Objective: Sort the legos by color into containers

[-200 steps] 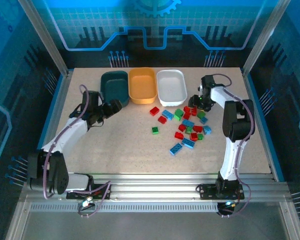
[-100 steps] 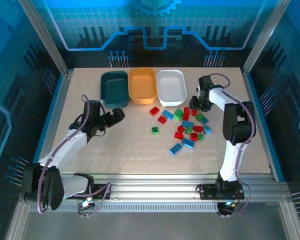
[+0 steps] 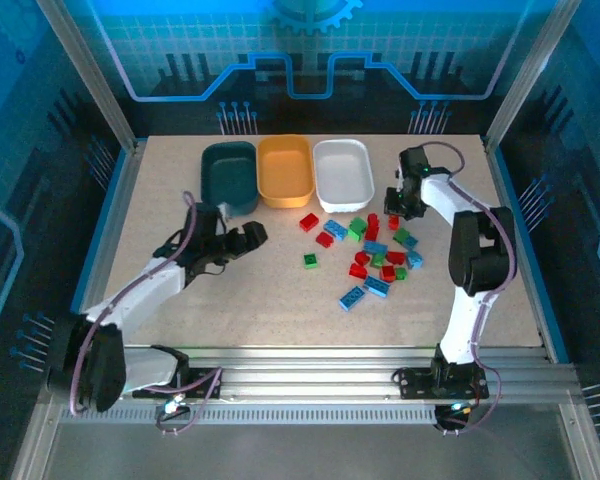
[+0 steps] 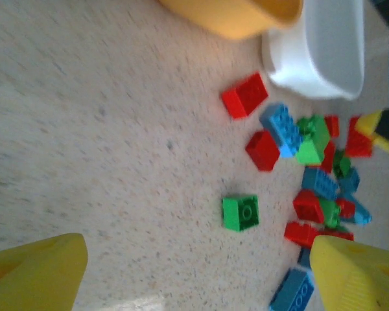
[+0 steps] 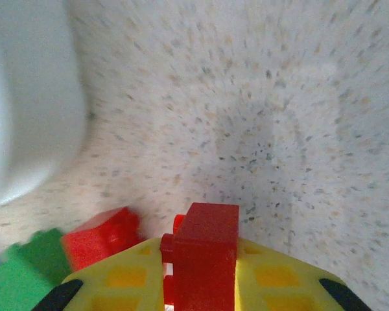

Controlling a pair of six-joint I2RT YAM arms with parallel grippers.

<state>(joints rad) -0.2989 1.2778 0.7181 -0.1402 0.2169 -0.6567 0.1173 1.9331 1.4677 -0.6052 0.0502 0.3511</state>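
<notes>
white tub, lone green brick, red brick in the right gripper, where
white tub (image 3: 342, 172): top external view, bare floor
lone green brick (image 4: 240, 213): left wrist view, top face
red brick (image 5: 204, 256): right wrist view, front face

Orange tub (image 4: 233, 16) cut by top edge, white tub (image 5: 19, 97) blurred, red brick (image 5: 206, 240) half hidden in right claw (image 5: 201, 285).

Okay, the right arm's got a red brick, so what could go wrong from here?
The right gripper is shut on the red brick with part poking past the fingertips, so it might twist or slip in transit. The white tub and other bricks sit close by; a careless lift could nudge them. The open left gripper, facing those same bricks, might crowd it.
</notes>
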